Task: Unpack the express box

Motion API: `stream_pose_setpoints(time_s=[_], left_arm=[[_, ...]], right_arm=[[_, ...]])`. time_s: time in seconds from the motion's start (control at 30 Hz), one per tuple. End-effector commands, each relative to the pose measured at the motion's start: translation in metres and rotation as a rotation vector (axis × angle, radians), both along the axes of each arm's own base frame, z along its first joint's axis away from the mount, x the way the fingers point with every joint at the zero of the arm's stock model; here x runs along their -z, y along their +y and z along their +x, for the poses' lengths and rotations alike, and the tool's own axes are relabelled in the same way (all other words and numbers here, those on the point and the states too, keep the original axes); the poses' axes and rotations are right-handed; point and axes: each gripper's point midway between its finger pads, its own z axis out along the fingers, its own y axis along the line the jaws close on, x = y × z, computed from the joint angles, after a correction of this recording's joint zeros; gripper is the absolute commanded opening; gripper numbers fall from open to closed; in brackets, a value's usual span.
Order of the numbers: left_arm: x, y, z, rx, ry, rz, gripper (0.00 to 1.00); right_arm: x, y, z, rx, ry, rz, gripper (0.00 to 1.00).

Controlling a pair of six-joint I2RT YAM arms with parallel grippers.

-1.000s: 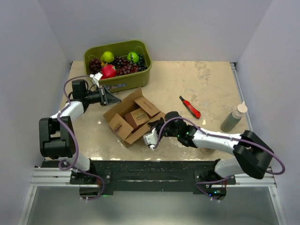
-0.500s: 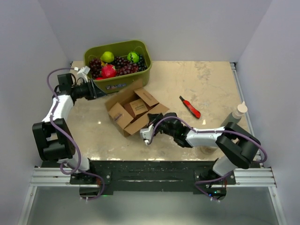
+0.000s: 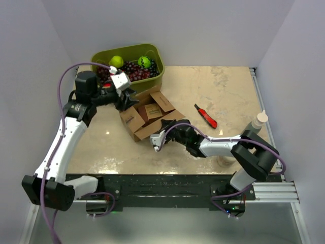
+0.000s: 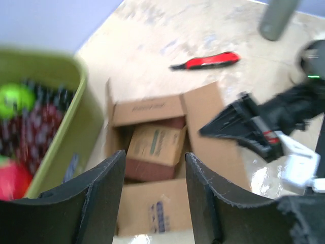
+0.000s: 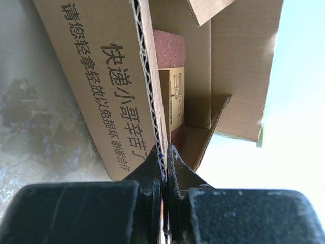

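While the right gripper (image 5: 165, 152) stays clenched on the express box (image 3: 147, 116), the left gripper (image 4: 155, 158) has swung in above it.
A second ago the left arm hung out to the box's left. Now its gripper is released, fingers parted over the small dark-brown box (image 4: 155, 150) lying inside, which I judge to be the item to lift out. The express box has slid toward the green bin (image 3: 158, 65), and its far flap now sits just beside the bin wall, so there is little room on that side. The near wall is pinned on its corrugated edge. The raised flaps narrow the way in, so a straight descent looks safest. The red knife (image 3: 205, 116) lies well apart on the box's right, with bare surface (image 3: 223, 89) behind it.
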Motion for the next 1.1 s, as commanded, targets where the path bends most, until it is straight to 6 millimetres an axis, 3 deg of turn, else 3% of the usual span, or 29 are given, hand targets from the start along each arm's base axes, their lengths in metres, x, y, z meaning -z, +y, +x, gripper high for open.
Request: stream_pose_setpoints(time_s=[0.0,0.03,0.07,0.13,0.3,0.4,0.5,0.6,0.7,0.73,0.77,0.8,0.83,0.87,0.97,1.07], left_arm=[[0.03,-0.017,-0.004,0.052,-0.103,0.208,0.56],[0.039,-0.016,0.005,0.011,-0.126,0.236,0.62],[0.044,-0.015,0.01,-0.026,-0.134,0.258,0.8],[0.054,-0.01,0.022,-0.078,-0.155,0.31,0.99],[0.082,-0.003,0.044,-0.186,-0.085,0.344,1.0],[0.091,0.01,0.06,-0.312,-0.055,0.363,1.0],[0.097,0.011,0.068,-0.333,-0.039,0.375,1.0],[0.112,0.005,0.068,-0.298,0.038,0.386,0.9],[0.122,-0.009,0.055,-0.198,0.121,0.344,0.63],[0.127,-0.012,0.049,-0.173,0.15,0.343,0.47],[0.13,-0.012,0.045,-0.163,0.175,0.336,0.37],[0.136,-0.013,0.039,-0.142,0.209,0.324,0.15],[0.142,-0.011,0.034,-0.14,0.245,0.32,0.05],[0.149,-0.002,0.029,-0.16,0.299,0.292,0.0],[0.155,0.021,0.025,-0.214,0.437,0.148,0.0],[0.151,0.029,0.022,-0.221,0.493,0.06,0.0]], right_arm=[[0.003,0.002,0.003,0.021,0.057,0.014,0.0],[0.005,0.002,0.001,0.01,0.054,0.003,0.0],[0.006,0.003,-0.002,-0.007,0.056,-0.002,0.0],[0.005,0.0,-0.006,-0.029,0.04,-0.018,0.0],[0.008,-0.006,-0.022,-0.1,0.002,-0.063,0.0],[0.013,-0.013,-0.032,-0.132,-0.006,-0.093,0.0],[0.009,-0.016,-0.036,-0.152,-0.032,-0.101,0.0],[0.01,-0.018,-0.038,-0.154,-0.03,-0.109,0.0],[0.013,-0.022,-0.036,-0.139,-0.039,-0.121,0.0],[0.012,-0.024,-0.034,-0.127,-0.043,-0.124,0.0],[0.012,-0.026,-0.034,-0.122,-0.044,-0.126,0.0],[0.011,-0.029,-0.031,-0.112,-0.045,-0.123,0.0],[0.011,-0.031,-0.031,-0.107,-0.044,-0.123,0.0],[0.013,-0.036,-0.029,-0.094,-0.043,-0.131,0.0],[0.023,-0.053,-0.027,-0.044,-0.027,-0.165,0.0],[0.037,-0.077,-0.026,0.031,0.008,-0.199,0.02]])
